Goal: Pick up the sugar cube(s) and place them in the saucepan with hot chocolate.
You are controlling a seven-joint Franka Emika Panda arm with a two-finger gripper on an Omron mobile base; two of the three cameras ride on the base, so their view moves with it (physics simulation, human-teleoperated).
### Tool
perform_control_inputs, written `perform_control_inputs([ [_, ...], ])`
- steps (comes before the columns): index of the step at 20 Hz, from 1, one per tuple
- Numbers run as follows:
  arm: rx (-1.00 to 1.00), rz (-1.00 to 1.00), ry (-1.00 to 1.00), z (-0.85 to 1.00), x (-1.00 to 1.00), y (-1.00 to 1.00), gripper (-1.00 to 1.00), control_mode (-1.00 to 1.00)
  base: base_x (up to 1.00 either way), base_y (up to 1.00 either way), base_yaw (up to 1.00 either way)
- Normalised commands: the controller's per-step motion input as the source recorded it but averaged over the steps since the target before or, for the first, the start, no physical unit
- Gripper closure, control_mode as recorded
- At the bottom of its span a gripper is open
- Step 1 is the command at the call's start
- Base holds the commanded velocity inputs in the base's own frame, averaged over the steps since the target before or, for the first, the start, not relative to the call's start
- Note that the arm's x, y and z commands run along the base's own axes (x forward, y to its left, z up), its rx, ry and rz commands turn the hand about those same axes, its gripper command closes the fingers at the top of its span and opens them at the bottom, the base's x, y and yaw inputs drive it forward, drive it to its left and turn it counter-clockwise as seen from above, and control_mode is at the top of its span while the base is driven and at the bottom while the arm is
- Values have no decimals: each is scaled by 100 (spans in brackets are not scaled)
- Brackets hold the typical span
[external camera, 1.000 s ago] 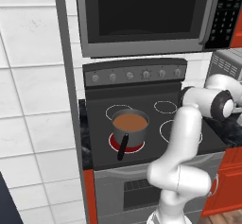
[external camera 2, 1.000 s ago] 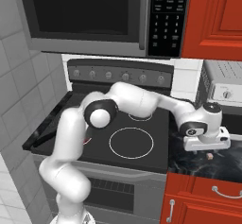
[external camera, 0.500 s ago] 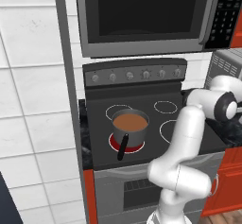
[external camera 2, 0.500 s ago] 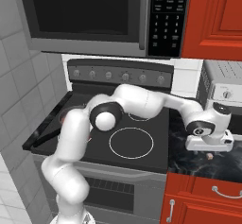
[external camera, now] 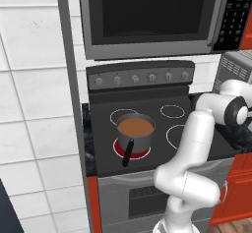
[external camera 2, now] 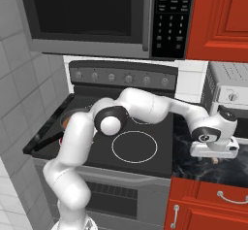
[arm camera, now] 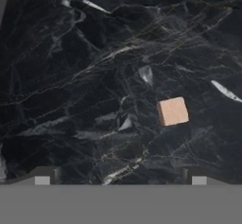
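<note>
A tiny tan sugar cube (arm camera: 172,111) lies on the black marble counter (arm camera: 85,76), a little right of the midline between my fingertips (arm camera: 196,176). My gripper (arm camera: 120,178) hangs above it, open and holding nothing. In the right base view the gripper (external camera 2: 214,155) points down over the counter just right of the stove, with the cube (external camera 2: 215,160) a small tan speck beneath it. The grey saucepan (external camera: 135,133) with reddish-brown hot chocolate (external camera: 135,126) stands on the stove's front left burner. Its black handle (external camera: 127,153) points toward the front edge.
The black stovetop (external camera 2: 134,146) separates the counter from the saucepan. A white toaster oven (external camera 2: 228,90) stands at the back of the counter. A microwave (external camera: 152,15) hangs over the stove, red cabinets (external camera 2: 220,20) are at the right, and a tiled wall (external camera: 29,104) is at the left.
The arm has swung further right, carrying the open gripper a little way over the marble counter and slightly lower. The saucepan has not moved.
</note>
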Motion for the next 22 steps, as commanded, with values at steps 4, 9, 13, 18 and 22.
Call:
perform_control_inputs([
  [4,-10,0,0,0,6,0,-100,-100,0,0,0],
  [9,-7,0,1,0,21,0,-100,-100,0,0,0],
  [13,0,0,0,0,4,0,-100,-100,0,0,0],
  [18,0,0,1,-10,0,0,-100,-100,0,0,0],
  [22,0,0,1,-14,0,0,-100,-100,0,0,0],
])
